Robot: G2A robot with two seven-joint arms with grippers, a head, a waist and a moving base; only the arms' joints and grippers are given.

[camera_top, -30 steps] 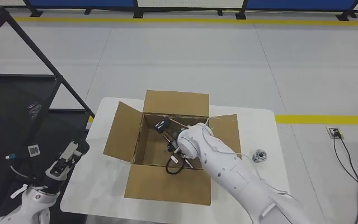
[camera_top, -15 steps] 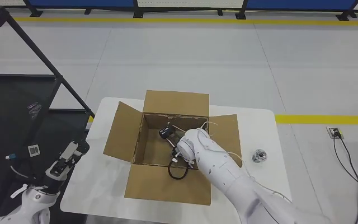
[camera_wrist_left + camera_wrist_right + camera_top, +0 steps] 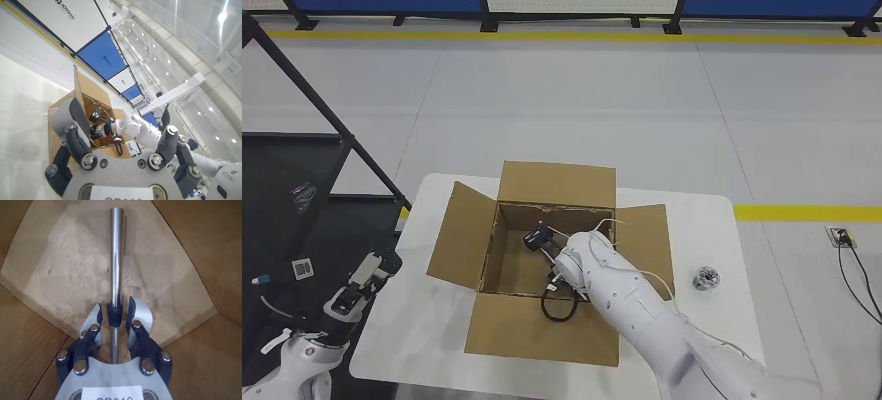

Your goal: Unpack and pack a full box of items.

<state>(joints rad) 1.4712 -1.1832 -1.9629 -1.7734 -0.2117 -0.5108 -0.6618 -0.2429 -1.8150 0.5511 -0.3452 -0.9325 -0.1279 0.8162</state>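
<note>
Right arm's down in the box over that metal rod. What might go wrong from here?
1. The right end effector straddles the shiny rod at its black band, open, with more rod showing beyond than behind; once lifted, the rod may tip or slip.
2. The black cable loop on that arm hangs by the wall of the box nearest the robot and might snag, dragging the box.
</note>
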